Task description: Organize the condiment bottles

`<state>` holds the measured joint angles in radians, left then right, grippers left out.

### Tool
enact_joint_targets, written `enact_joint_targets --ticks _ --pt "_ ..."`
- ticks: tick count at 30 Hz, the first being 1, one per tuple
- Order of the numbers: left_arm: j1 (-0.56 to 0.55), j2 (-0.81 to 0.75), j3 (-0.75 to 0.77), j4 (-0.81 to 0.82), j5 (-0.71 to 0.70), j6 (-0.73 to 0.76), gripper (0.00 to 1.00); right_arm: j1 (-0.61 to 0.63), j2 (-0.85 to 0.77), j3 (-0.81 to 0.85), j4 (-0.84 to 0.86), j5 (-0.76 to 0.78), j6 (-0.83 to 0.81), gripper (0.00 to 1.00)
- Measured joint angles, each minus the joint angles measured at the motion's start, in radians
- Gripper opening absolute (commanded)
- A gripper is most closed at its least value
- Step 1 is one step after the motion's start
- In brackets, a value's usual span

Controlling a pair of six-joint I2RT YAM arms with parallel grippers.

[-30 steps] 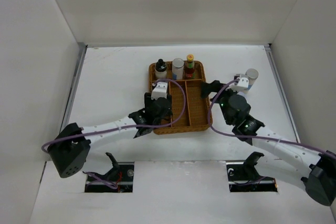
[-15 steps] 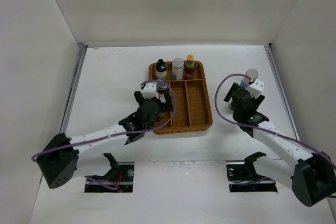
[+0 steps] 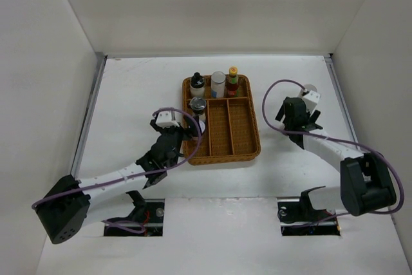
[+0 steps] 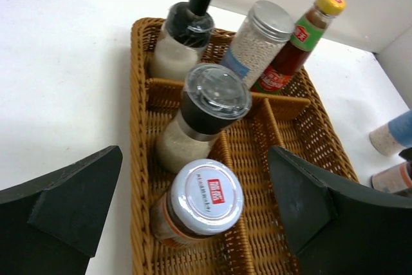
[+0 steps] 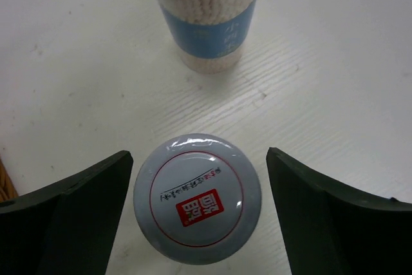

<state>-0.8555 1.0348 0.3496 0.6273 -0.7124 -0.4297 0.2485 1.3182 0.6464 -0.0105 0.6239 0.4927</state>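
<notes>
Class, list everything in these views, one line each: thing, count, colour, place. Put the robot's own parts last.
Table: one, white, under everything.
Tray: one, brown wicker, divided, mid-table.
Black-capped bottle: one, white contents, tray's back row, left.
Grey-lidded jar: one, white beads, back row, middle.
Sauce bottle: one, red, yellow cap, back row, right.
Grinder: one, clear lid, black collar, tray's left long compartment.
White-capped jar: one, orange label, same compartment, nearer the arms.
Second white-capped jar: one, on table right of tray.
Blue-labelled jar: one, pale contents, on table beside it.
Left gripper: black, open, by tray's near-left corner.
Right gripper: black, open, astride second white-capped jar.
</notes>
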Motion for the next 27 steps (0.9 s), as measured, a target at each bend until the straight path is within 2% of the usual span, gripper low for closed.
enact_joint_targets --ticks 1,3,4,6,11,14,16,22,27 --pt "0.006 -0.003 -0.011 0.011 -0.005 0.0 1.0 0.0 0.01 0.0 0.002 -0.017 0.006 0.77" --pt "0.023 -0.016 -0.034 0.026 -0.014 -0.001 1.0 0.0 0.019 0.0 0.003 -0.036 0.012 0.62" --pt "0.032 -0.022 -0.043 0.033 -0.019 -0.002 1.0 0.0 0.016 0.0 0.004 -0.04 0.019 0.57" --pt "0.047 -0.032 -0.056 0.043 -0.025 -0.005 1.0 0.0 0.002 0.0 -0.001 -0.043 0.025 0.53" --pt "0.076 -0.039 -0.068 0.066 -0.039 -0.009 1.0 0.033 -0.142 0.004 -0.045 0.002 -0.011 0.51" --pt "0.101 -0.042 -0.078 0.074 -0.044 -0.016 1.0 0.102 -0.222 0.063 -0.069 0.024 -0.044 0.51" --pt "0.125 -0.047 -0.09 0.08 -0.048 -0.027 1.0 0.174 -0.221 0.131 -0.064 0.023 -0.053 0.51" --pt "0.192 -0.044 -0.118 0.081 -0.057 -0.075 1.0 0.406 -0.031 0.319 0.045 -0.036 -0.071 0.53" --pt "0.219 -0.043 -0.128 0.081 -0.058 -0.102 1.0 0.494 0.185 0.406 0.101 -0.113 -0.078 0.53"
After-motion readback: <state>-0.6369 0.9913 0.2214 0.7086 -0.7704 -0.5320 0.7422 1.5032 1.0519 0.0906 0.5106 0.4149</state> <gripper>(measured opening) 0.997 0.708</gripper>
